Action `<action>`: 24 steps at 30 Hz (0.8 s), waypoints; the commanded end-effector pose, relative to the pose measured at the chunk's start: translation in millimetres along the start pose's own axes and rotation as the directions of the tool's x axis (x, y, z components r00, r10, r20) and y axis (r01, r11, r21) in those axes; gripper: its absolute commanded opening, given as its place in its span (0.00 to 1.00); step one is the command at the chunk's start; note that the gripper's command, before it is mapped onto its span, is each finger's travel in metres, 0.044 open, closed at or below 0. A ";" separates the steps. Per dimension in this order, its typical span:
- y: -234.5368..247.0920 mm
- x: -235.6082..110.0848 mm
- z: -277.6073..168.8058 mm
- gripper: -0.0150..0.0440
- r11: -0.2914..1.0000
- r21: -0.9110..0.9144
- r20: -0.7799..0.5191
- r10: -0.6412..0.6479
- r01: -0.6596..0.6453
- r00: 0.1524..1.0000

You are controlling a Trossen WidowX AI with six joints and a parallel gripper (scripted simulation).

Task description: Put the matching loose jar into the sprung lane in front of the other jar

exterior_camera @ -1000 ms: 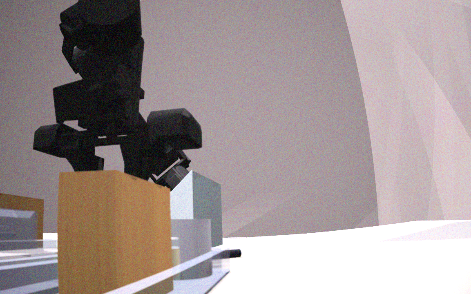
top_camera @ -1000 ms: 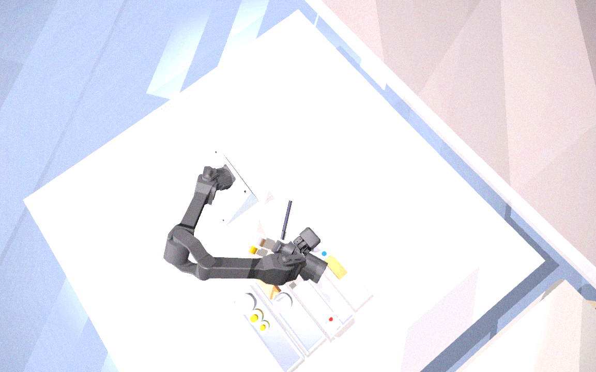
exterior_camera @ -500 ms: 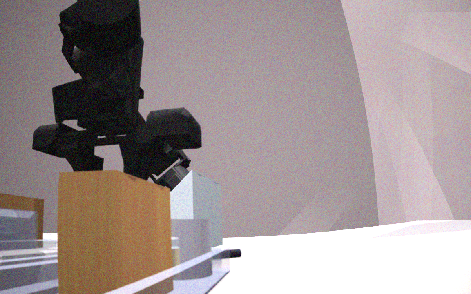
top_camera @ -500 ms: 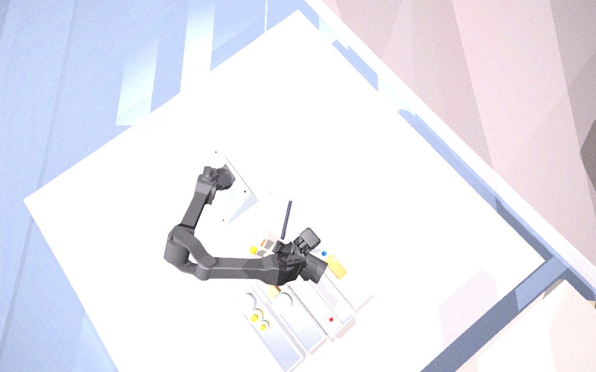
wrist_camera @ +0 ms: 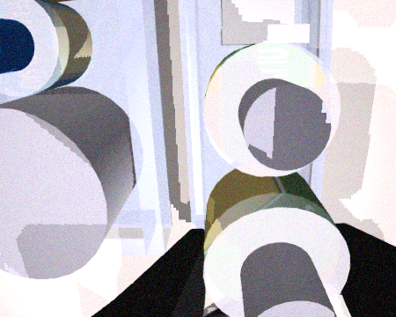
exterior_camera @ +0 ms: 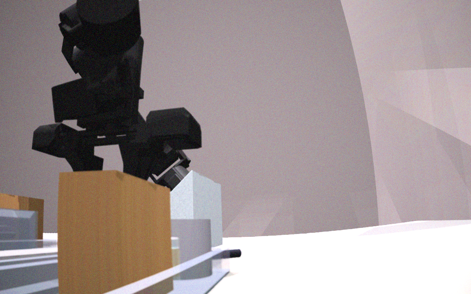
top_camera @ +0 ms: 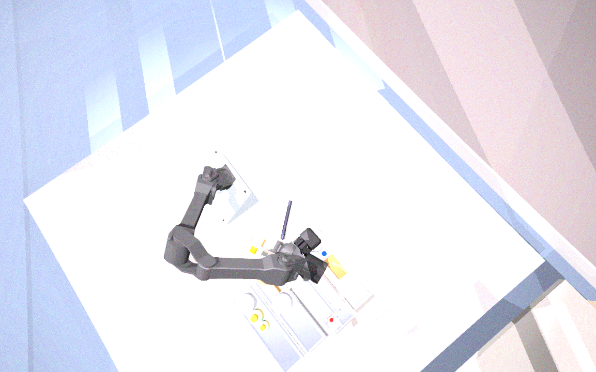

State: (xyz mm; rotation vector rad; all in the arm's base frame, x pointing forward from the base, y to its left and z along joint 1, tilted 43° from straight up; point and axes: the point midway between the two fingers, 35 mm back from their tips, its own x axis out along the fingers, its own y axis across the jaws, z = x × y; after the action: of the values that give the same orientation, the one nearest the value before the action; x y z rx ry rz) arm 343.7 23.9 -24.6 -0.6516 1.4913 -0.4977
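Note:
In the wrist view my gripper [wrist_camera: 275, 305] is shut on an olive-green jar with a grey cap [wrist_camera: 277, 282], one black finger on each side of it. Just ahead of it, a matching jar with a grey cap [wrist_camera: 272, 108] stands in a narrow lane between pale rails [wrist_camera: 201, 65]. The two jars are close together; I cannot tell if they touch. In the top view the gripper [top_camera: 312, 269] hangs over the near ends of the lanes and hides both jars. In the exterior view the gripper [exterior_camera: 109, 164] reaches down behind a wooden block [exterior_camera: 112, 230].
A blue-capped jar [wrist_camera: 22, 44] [top_camera: 324, 253] and a large grey cylinder [wrist_camera: 52, 182] [exterior_camera: 193, 241] stand in the lane to the left. Yellow-capped jars [top_camera: 256, 317] stand in another lane. A dark rod [top_camera: 286, 219] [exterior_camera: 231, 252] lies in front of the lanes.

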 end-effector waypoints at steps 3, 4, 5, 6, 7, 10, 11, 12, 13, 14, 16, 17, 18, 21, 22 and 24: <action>-1.3 -1.8 5.9 0.25 1.000 0.010 0.020 -0.005 0.004 1.000; -1.3 -1.8 5.9 0.25 1.000 0.010 0.020 -0.005 0.004 1.000; -1.3 -1.8 5.9 0.25 1.000 0.010 0.020 -0.005 0.004 1.000; -1.3 -1.8 5.9 0.25 1.000 0.010 0.020 -0.005 0.004 1.000; -1.3 -1.8 6.0 0.25 1.000 0.010 0.020 -0.005 0.004 1.000; -1.3 -1.8 6.4 0.25 1.000 0.010 0.020 -0.005 0.004 1.000; -1.3 -1.9 6.5 0.25 1.000 0.010 0.020 -0.005 0.004 1.000; -1.3 -1.9 6.7 0.25 1.000 0.010 0.020 -0.005 0.004 1.000; -1.3 -1.9 6.8 0.25 1.000 0.010 0.020 -0.005 0.004 1.000; -1.3 -1.9 6.9 0.25 1.000 0.010 0.020 -0.005 0.004 1.000; -1.3 -1.9 7.2 0.25 1.000 0.010 0.020 -0.005 0.004 1.000; -1.3 -1.9 7.3 0.25 1.000 0.010 0.020 -0.005 0.004 1.000; -1.3 -1.9 7.5 0.25 1.000 0.010 0.020 -0.005 0.004 1.000; -1.3 -1.9 7.9 0.25 1.000 0.010 0.020 -0.005 0.004 1.000; -1.3 -1.9 8.0 0.25 1.000 0.010 0.020 -0.005 0.004 1.000; -1.3 -1.9 8.3 0.25 1.000 0.010 0.020 -0.005 0.004 1.000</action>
State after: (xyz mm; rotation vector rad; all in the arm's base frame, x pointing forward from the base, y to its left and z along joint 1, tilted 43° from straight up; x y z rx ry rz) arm 345.6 23.9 -25.1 -0.6508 1.4893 -0.4989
